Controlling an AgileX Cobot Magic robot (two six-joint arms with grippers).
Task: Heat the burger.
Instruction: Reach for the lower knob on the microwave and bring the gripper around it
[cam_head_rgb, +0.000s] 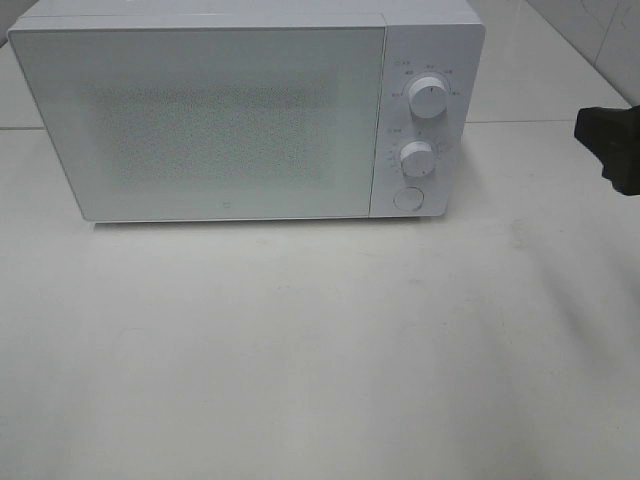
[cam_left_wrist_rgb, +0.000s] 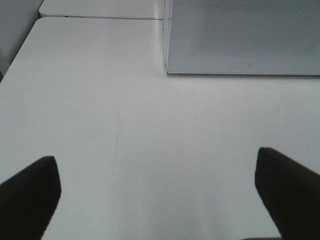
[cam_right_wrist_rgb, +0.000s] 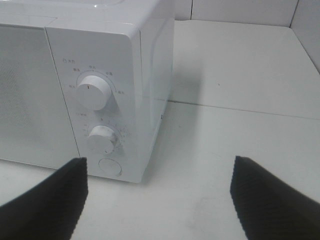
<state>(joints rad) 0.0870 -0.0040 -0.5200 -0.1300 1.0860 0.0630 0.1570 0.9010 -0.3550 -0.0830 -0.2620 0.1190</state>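
Observation:
The burger is out of view in every frame. A white microwave (cam_head_rgb: 230, 115) stands at the back of the white table with its door shut. It has two round knobs, an upper knob (cam_head_rgb: 429, 96) and a lower knob (cam_head_rgb: 416, 159), and a round button (cam_head_rgb: 407, 198). The microwave also shows in the right wrist view (cam_right_wrist_rgb: 100, 85) and its door corner in the left wrist view (cam_left_wrist_rgb: 240, 37). My right gripper (cam_right_wrist_rgb: 157, 200) is open and empty, to the right of the microwave's control panel; it shows as a dark shape at the right edge (cam_head_rgb: 610, 145). My left gripper (cam_left_wrist_rgb: 160, 200) is open and empty above bare table in front of the door.
The white table (cam_head_rgb: 320, 350) runs out in front of the microwave. A seam to a second table surface lies behind (cam_right_wrist_rgb: 240, 107). A tiled wall (cam_head_rgb: 600, 30) is at the back right.

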